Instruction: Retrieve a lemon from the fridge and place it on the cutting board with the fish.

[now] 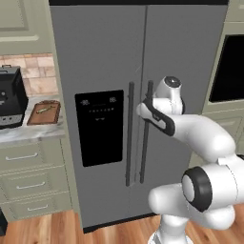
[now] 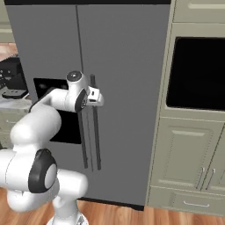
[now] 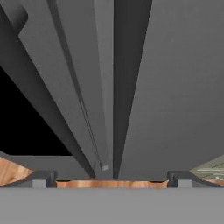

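Item: fridge [image 1: 109, 57], both doors closed; lemon presumably inside, unseen. Gripper [image 2: 97, 97] spread wide at the right door's handle [image 1: 147, 133]. Advised: centre handle between fingers, close firmly, pull outward. Cutting board [image 1: 44, 113] with fish [image 1: 44, 110] on left bench [image 1: 28, 133].

White rounded arm [image 1: 205, 138] — dark joint rings, glossy shell.

No text, label or number can be read anywhere.
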Robot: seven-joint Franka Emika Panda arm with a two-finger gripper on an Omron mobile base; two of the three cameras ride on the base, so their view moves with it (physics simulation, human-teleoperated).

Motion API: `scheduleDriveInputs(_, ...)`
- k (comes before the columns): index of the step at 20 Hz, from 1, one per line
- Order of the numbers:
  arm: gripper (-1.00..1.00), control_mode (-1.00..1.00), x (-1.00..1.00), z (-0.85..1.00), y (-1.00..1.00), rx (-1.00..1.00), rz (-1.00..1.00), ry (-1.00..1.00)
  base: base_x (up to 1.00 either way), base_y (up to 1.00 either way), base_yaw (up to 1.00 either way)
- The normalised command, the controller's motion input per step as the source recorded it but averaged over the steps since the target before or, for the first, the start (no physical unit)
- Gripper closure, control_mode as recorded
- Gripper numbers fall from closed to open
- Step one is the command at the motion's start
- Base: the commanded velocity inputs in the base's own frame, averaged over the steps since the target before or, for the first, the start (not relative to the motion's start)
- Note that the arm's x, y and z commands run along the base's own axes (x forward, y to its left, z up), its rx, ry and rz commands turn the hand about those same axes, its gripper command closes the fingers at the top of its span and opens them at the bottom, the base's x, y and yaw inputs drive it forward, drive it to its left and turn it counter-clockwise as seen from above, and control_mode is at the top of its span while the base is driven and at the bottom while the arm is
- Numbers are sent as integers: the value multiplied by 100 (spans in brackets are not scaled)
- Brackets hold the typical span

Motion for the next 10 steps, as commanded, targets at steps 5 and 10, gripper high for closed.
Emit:
scheduleDriveInputs(5, -100, -100, 45, -26, 0, 0, 0, -4, 0, 0, 0)
scheduleDriveInputs(10, -100, -100, 45, -21, 0, 0, 0, -14, 0, 0, 0)
